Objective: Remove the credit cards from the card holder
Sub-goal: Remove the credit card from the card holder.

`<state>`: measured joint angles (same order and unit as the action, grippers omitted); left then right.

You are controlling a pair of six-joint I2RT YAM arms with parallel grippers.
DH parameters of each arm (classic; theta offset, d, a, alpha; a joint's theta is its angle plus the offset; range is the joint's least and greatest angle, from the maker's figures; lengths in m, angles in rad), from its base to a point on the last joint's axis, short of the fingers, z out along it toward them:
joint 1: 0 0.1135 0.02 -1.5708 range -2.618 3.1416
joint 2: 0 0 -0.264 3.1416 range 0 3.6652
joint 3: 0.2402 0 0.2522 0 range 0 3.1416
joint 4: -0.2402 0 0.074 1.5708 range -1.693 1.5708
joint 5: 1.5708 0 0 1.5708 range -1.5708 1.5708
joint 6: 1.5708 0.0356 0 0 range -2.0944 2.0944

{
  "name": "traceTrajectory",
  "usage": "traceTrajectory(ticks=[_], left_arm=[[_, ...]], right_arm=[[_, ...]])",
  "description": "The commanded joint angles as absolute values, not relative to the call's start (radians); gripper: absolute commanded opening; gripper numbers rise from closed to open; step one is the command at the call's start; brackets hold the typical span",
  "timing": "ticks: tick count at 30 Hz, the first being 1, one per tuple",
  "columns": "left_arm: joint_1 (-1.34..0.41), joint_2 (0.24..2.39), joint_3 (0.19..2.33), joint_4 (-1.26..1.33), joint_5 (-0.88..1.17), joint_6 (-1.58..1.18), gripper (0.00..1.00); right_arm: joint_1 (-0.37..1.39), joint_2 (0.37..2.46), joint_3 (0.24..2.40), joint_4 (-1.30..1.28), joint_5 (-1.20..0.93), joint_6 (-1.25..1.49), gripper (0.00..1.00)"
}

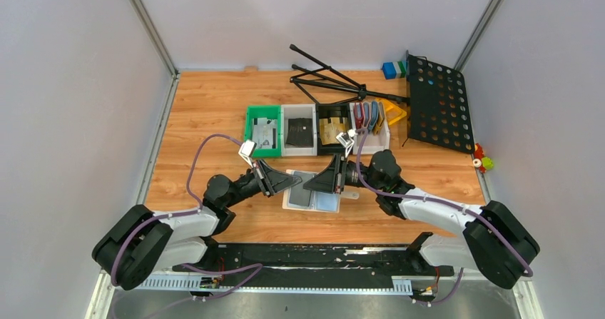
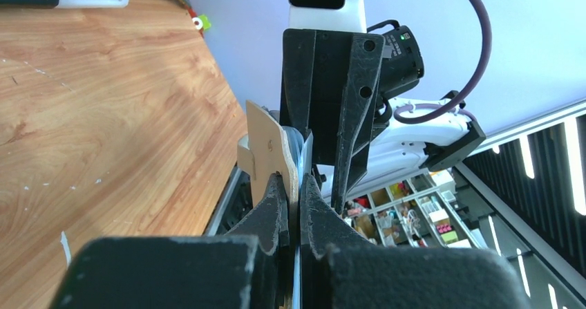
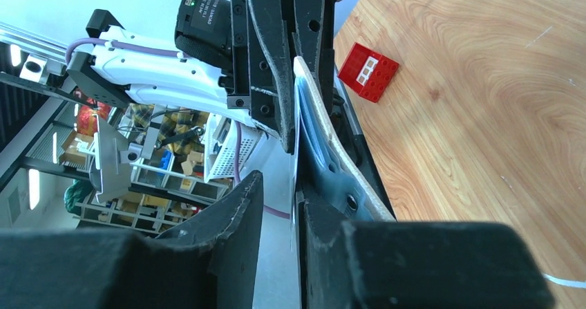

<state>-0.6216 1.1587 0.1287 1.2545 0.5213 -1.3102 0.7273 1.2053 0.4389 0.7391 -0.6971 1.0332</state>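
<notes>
Wallet [image 1: 327,202] at table [image 1: 214,119] centre, left edge pinched tight by left gripper [image 2: 291,184]; right gripper [image 3: 276,184] fingers [image 3: 235,212] spread round right edge. Close on 1 dark card [image 1: 300,198] only, then pull straight right.

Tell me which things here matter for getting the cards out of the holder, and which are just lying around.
For the job: card holder, dark credit card in it, left gripper, right gripper.
Lying about: row of bins, standing wallets, black perforated stand, red brick, blue and green blocks.
</notes>
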Motion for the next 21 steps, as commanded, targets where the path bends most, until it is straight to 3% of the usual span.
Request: traceTrajectory(ticks=[1, 5, 10, 15, 18, 21], left_arm=[[-0.630, 1.154, 0.126, 1.382, 0.448, -1.342, 0.00], [-0.629, 1.133, 0.130, 1.357, 0.425, -1.346, 0.05], [-0.626, 1.131, 0.133, 1.338, 0.410, -1.354, 0.23], [-0.620, 1.132, 0.134, 1.340, 0.420, -1.353, 0.26], [-0.618, 1.126, 0.130, 1.341, 0.428, -1.353, 0.35], [-0.618, 1.114, 0.130, 1.332, 0.433, -1.348, 0.33]], right_arm=[[0.760, 1.220, 0.496, 0.820, -0.713, 1.051, 0.24], [0.759, 1.199, 0.488, 0.772, -0.700, 1.038, 0.20], [0.735, 1.160, 0.448, 0.752, -0.686, 1.053, 0.10], [0.717, 1.136, 0.438, 0.711, -0.686, 1.044, 0.09], [0.707, 1.129, 0.435, 0.693, -0.686, 1.042, 0.08], [0.705, 1.129, 0.432, 0.693, -0.683, 1.043, 0.06]])
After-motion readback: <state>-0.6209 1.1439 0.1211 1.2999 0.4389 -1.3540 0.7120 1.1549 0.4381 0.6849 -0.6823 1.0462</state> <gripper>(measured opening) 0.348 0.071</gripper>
